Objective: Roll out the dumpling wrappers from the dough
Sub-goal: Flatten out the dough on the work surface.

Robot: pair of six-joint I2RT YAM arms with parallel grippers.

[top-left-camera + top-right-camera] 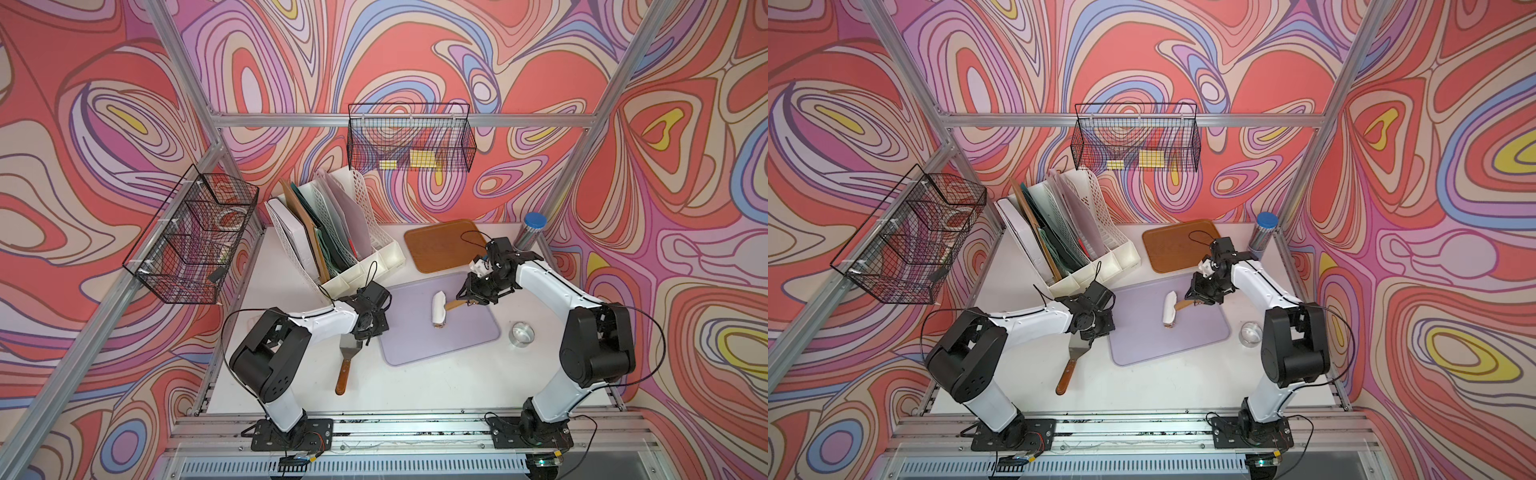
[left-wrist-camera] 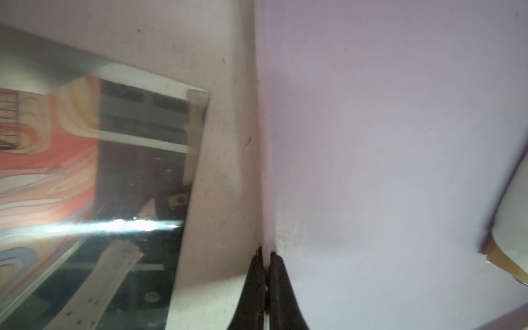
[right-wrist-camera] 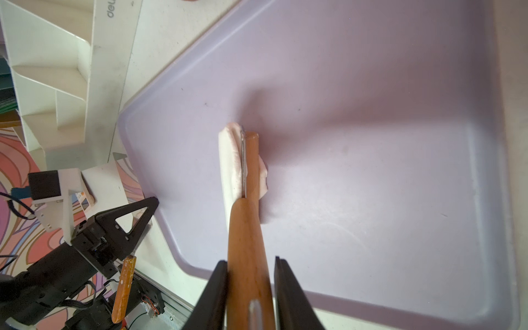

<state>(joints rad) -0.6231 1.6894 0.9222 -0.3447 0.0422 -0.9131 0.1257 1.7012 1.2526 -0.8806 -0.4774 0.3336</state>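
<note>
Right wrist view shows our right gripper (image 3: 251, 261) closed narrowly around the wooden handle of the roller (image 3: 246, 228). The dough (image 3: 230, 168) clings to the roller's head at the handle's far end, over the middle of the mat (image 3: 371, 185), with its long axis crossing the handle. Our left gripper (image 2: 265, 258), pinched shut on the mat's edge, sits farther off. We judge the next stroke should run along the handle's line.

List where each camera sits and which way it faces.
Top views: high above the arm bases, facing down and back; both arms show.
Left wrist: on left arm, facing the purple mat edge and spatula; shut left hand shows.
Right wrist: on right arm, facing along the roller; right hand, left arm show.
Shared: wrist views both show the mat.
</note>
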